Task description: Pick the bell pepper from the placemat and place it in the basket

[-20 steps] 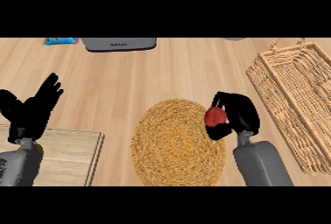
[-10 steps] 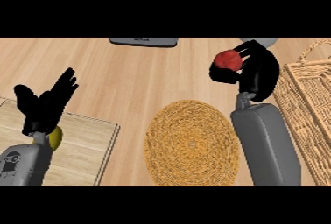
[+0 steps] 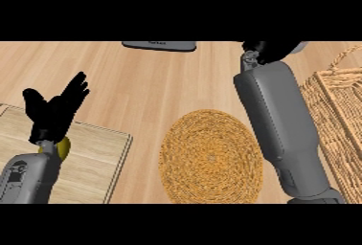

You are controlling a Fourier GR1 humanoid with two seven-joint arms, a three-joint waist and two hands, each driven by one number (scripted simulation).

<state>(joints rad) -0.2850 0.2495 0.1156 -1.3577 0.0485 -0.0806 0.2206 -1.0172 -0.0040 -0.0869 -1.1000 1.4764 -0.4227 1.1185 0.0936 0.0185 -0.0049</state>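
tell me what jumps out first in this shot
The long grey right forearm runs up the right side, its black right hand mostly cut off at the top edge. Beside it lies the round woven placemat, bare, with the wicker basket at far right.

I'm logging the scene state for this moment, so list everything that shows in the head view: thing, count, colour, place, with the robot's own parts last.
Placemat: one, golden woven round mat, centre of the counter, nothing on it.
Basket: one, tan wicker, right edge, partly cut off.
Cutting board: one, pale wood, lower left.
Yellow object: one, on the board, mostly hidden behind the left wrist; cannot tell what it is.
Dark grey object: one, flat, top edge, cut off.
Counter: one, light wood planks.
Bell pepper: not visible in this view.
Left hand: black, open, fingers up, resting at left.
Right hand: black, top edge, mostly cut off; fingers cannot be judged.
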